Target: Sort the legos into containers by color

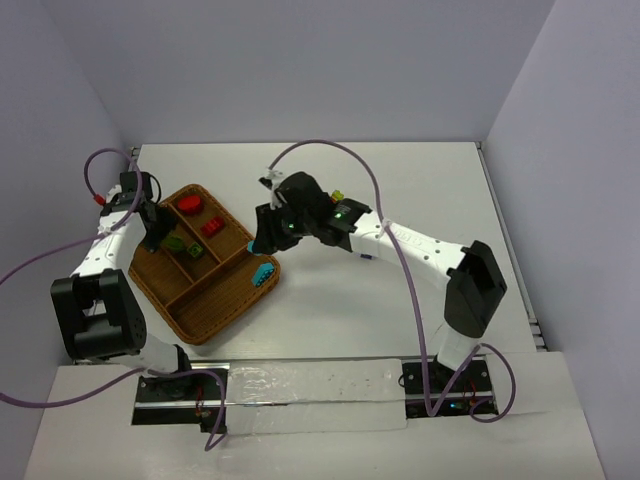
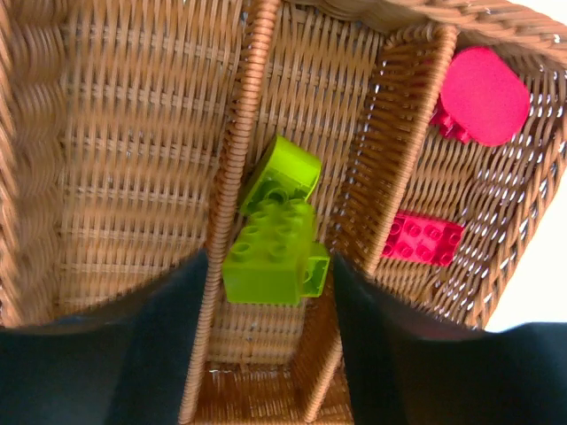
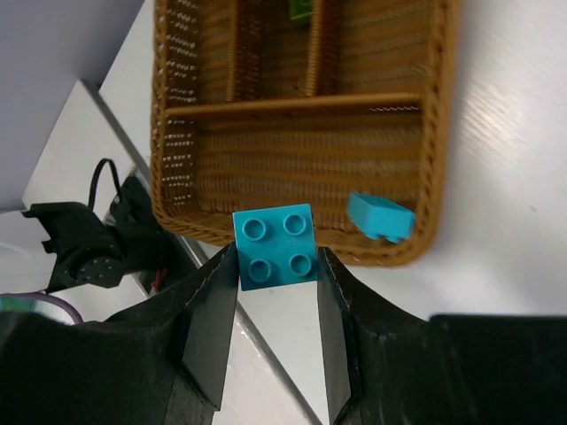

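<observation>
Right gripper [image 3: 276, 266] is clamped on a teal square four-stud plastic brick [image 3: 276, 246]. The studs face the wrist camera and one dark finger [image 3: 208, 310] presses each side face. The held brick hangs over the rim of the brown woven wicker tray [image 3: 430, 133], at the edge of its long undivided compartment. A second teal brick [image 3: 379, 217] lies tilted in that compartment's corner, near the held one but not touching it. From the top view this gripper [image 1: 265, 240] sits over the tray's right corner, with the loose teal brick [image 1: 264, 274] just below it.

Left gripper [image 2: 270, 274] is low over the tray, its dark fingers [image 2: 151, 345] on either side of a lime-green studded brick [image 2: 275, 252]. I cannot tell whether it is pinched or only straddled. A lime-green rounded piece [image 2: 283, 168] touches its far end. Both are in the narrow middle compartment. Across the divider, the next compartment holds a red flat studded brick [image 2: 423, 239] and a red rounded piece [image 2: 483, 93], which lie apart from each other.

The tray sits on a white table [image 1: 400, 180].
</observation>
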`<state>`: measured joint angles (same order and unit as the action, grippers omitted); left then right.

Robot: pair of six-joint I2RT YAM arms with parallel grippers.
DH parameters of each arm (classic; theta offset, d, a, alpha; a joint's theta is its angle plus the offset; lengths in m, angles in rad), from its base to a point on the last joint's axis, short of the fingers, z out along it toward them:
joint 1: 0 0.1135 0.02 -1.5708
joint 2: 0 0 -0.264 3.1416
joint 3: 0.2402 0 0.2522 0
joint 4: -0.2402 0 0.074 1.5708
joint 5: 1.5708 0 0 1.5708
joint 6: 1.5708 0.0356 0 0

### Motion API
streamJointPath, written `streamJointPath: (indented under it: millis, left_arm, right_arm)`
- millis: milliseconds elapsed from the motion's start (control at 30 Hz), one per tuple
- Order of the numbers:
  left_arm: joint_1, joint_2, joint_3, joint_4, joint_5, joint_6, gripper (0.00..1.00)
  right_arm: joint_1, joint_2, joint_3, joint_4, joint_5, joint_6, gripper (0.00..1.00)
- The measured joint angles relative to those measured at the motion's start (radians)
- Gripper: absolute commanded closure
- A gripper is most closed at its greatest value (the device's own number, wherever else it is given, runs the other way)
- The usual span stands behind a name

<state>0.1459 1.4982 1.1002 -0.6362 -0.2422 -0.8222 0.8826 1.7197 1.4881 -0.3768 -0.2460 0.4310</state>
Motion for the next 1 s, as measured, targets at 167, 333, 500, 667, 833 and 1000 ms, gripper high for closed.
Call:
streamJointPath:
  millis: [167, 333, 500, 667, 833, 1000]
  left_arm:
    - [0.0, 0.002, -0.002, 0.004, 0.014, 0.008, 0.01]
    - [0.0, -0.031, 0.02, -0.031, 0.031, 0.03, 0.01]
    - [0.0, -0.116, 0.124, -0.074, 0.039, 0.067, 0.01]
    - [0.0, -0.192, 0.211, -0.088, 0.041, 0.099, 0.01]
    - [0.0, -0.199, 0.232, -0.106, 0.064, 0.124, 0.01]
    - [-0.007, -0.19, 0.232, -0.133, 0.15, 0.152, 0.01]
  right_arm:
    - [0.064, 0.113, 0.093, -0.004, -0.009, -0.015, 0.83]
    - [0.103, 0.236, 0.179, -0.035, -0.012, -0.035, 0.64]
    - [0.128, 0.301, 0.193, -0.063, -0.012, -0.039, 0.27]
    - [0.139, 0.338, 0.26, -0.115, 0.014, -0.055, 0.21]
    - [0.137, 0.316, 0.275, -0.148, 0.113, -0.07, 0.21]
    - [0.055, 0.111, 0.076, -0.142, 0.256, -0.058, 0.21]
